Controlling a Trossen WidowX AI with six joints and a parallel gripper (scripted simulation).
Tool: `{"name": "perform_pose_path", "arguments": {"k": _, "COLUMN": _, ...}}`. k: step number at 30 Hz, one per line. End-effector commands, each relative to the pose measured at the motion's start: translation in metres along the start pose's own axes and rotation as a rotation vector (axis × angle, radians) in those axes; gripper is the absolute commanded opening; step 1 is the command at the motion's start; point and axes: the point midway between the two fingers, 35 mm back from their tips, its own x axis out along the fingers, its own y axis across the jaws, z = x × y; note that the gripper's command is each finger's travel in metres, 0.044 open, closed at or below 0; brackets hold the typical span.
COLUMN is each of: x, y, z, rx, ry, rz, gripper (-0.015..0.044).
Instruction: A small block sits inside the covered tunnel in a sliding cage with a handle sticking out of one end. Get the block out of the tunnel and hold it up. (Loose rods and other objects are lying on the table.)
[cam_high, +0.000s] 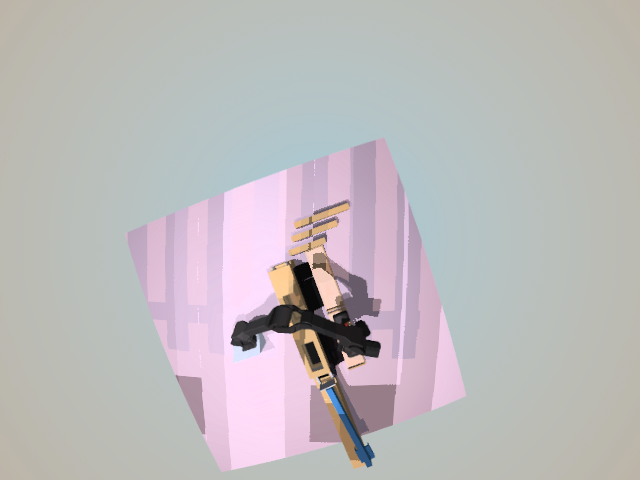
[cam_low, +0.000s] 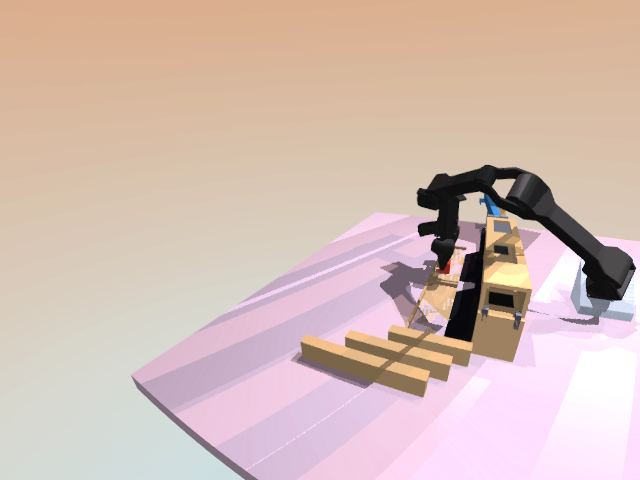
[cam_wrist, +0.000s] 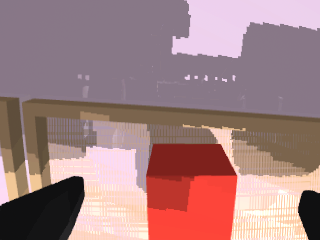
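Your red block (cam_high: 346, 324) (cam_low: 446, 269) (cam_wrist: 191, 205) sits in the shallow framed tray (cam_high: 326, 286) (cam_low: 458, 283) (cam_wrist: 150, 111) beside the wooden tunnel (cam_high: 281, 279) (cam_low: 504, 330), already outside it. The fingers (cam_high: 345, 321) (cam_low: 443, 260) stand wide over it, gripping nothing, presumably so you can lower them around its sides. You'll find no readable labels.
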Motion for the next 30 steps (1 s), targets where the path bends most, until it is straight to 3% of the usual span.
{"name": "perform_pose_path", "arguments": {"k": 1, "x": 0.010, "y": 0.001, "z": -0.002, "rx": 0.009, "ry": 0.003, "rz": 0.009, "gripper": 0.0440}}
{"name": "perform_pose_path", "arguments": {"k": 8, "x": 0.020, "y": 0.001, "z": -0.003, "rx": 0.009, "ry": 0.003, "rz": 0.010, "gripper": 0.0440}}
{"name": "perform_pose_path", "arguments": {"k": 20, "x": 0.013, "y": 0.001, "z": -0.001, "rx": 0.000, "ry": 0.001, "rz": 0.002, "gripper": 0.0125}}
{"name": "perform_pose_path", "arguments": {"k": 26, "x": 0.013, "y": 0.001, "z": -0.001, "rx": 0.000, "ry": 0.001, "rz": 0.002, "gripper": 0.0085}}
{"name": "perform_pose_path", "arguments": {"k": 30, "x": 0.005, "y": 0.000, "z": -0.001, "rx": 0.001, "ry": 0.001, "rz": 0.002, "gripper": 0.0000}}
